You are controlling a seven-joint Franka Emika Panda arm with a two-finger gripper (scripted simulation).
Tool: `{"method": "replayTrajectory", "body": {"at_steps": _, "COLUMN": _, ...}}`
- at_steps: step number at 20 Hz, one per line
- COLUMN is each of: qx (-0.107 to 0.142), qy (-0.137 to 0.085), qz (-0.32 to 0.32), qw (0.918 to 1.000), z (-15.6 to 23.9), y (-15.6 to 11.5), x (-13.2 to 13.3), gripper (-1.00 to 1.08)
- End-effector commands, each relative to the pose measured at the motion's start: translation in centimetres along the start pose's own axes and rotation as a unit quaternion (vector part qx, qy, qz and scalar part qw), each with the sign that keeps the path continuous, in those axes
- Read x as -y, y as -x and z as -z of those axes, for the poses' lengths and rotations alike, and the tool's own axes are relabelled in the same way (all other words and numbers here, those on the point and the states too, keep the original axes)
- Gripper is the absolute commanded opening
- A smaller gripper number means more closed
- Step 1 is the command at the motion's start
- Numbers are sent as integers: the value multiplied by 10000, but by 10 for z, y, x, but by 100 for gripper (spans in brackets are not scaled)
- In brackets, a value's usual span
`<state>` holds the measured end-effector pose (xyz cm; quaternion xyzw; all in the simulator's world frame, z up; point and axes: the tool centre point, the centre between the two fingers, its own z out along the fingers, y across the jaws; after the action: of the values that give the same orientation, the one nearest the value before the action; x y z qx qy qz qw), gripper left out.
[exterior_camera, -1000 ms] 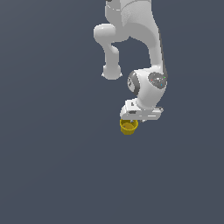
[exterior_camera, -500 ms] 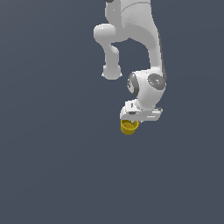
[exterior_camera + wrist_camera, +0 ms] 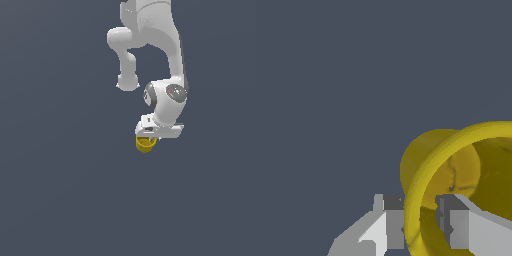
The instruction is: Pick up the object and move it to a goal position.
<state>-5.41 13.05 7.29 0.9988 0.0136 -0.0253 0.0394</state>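
Seen in the exterior view: a white Panda arm (image 3: pixel 150 55) reaching down from the upper edge against a plain grey-blue backdrop, wrist bent, hand pointing downward. Directly under the white gripper (image 3: pixel 146 139), a small yellow cup (image 3: pixel 145 145), narrower than the hand above it, touching it and partly covered by it. No resting surface distinguishable under the cup; only uniform grey all round, so cannot tell from this view whether lifted or set on a worktop.

Seen in the wrist view: the same gripper (image 3: pixel 421 225) up close, with two grey fingers (image 3: pixel 390 225) one on either side of the cup's wall. One finger outside the yellow rim, the other inside the hollow, both pressed against the thin wall between them. Jaws narrow, closed on that wall, holding the cup by its rim. Cup (image 3: pixel 456 175) tilted relative to the camera, open mouth turned toward the lens, round flared lip in front, narrower body behind. Inside darker yellow with faint mottling. Beyond it, flat grey-blue only.
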Motion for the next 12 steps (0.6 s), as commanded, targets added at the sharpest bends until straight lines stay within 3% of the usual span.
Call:
{"method": "replayTrajectory", "body": {"at_steps": 1, "qx": -11, "qy": -1, "qz": -9, "qw": 10000, "z": 3, "y": 0, "x": -11, "gripper": -100}}
{"method": "replayTrajectory", "body": {"at_steps": 6, "qx": -11, "qy": -1, "qz": -9, "qw": 10000, "z": 9, "y": 2, "x": -47, "gripper": -100}}
{"method": "replayTrajectory", "body": {"at_steps": 12, "qx": -8, "qy": -2, "qz": -10, "qw": 10000, "z": 20, "y": 4, "x": -112, "gripper": -100}}
